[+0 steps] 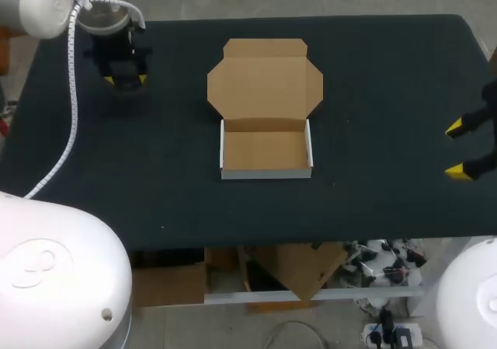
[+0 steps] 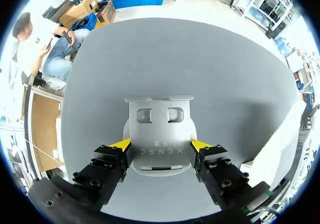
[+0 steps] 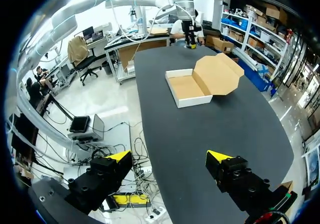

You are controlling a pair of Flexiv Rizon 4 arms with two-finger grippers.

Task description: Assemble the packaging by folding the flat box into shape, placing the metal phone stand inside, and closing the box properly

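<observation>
The cardboard box (image 1: 265, 151) stands folded in the middle of the table, its white-walled tray empty and its brown lid (image 1: 265, 81) laid open flat toward the back. In the right wrist view the same box (image 3: 189, 88) lies far ahead of the gripper. At the back left, my left gripper (image 1: 124, 78) points down at the table. The silver metal phone stand (image 2: 160, 134) sits between its fingers, and both yellow tips press its side edges. My right gripper (image 1: 463, 150) hangs open and empty at the table's right edge, and its own view shows the right gripper (image 3: 170, 160) with nothing between the fingers.
The black table (image 1: 373, 92) shows bare cloth on both sides of the box. My left arm's white cable (image 1: 72, 92) trails over the table's left part. In the left wrist view only grey tabletop (image 2: 200, 59) lies ahead of the stand.
</observation>
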